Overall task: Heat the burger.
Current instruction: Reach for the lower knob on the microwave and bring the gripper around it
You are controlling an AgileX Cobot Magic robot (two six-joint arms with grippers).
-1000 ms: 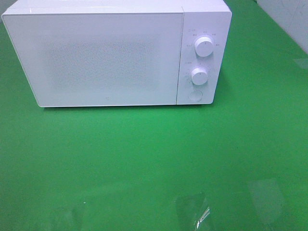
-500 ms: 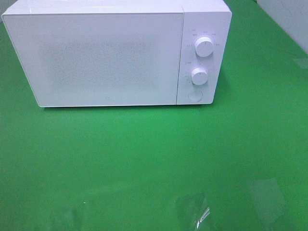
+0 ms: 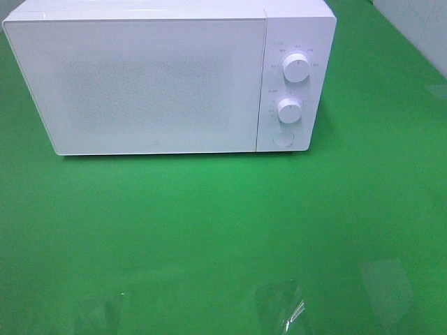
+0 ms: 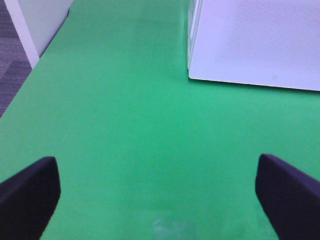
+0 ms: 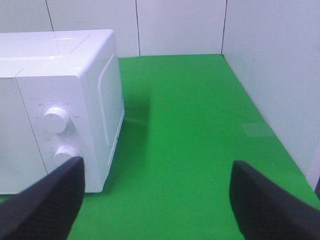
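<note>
1. Scene: a white microwave (image 3: 167, 77) stands at the far side of the green bench (image 3: 209, 230). Its door (image 3: 140, 84) is shut. Two knobs (image 3: 296, 68) (image 3: 289, 110) and a round button (image 3: 283, 138) are set in the panel to the right of the door.
2. Location of the task's thing: the burger is not seen in any view. The bench in front of the microwave shows no food. The door is frosted, so it cannot be told whether the burger is inside.
3. Left gripper (image 4: 155, 170): the fingers are spread wide and nothing is held between them. It is poised above bare bench, with the microwave's near left corner ahead.
4. Right gripper (image 5: 157, 172): the fingers are likewise spread wide and nothing is held. The knob panel lies just ahead of it.
5. Stage, as judged: no step toward heating can be confirmed. The door is closed and the burger is unlocated.
6. Handling, as judged: a burger is expected to be light, soft and loosely stacked. The bun would dent under pressure, and the layers could slide apart if tilted.
7. Hold, as judged: a wide, gentle grip low across opposite sides of the stack is advised. It should be kept level throughout.
</note>
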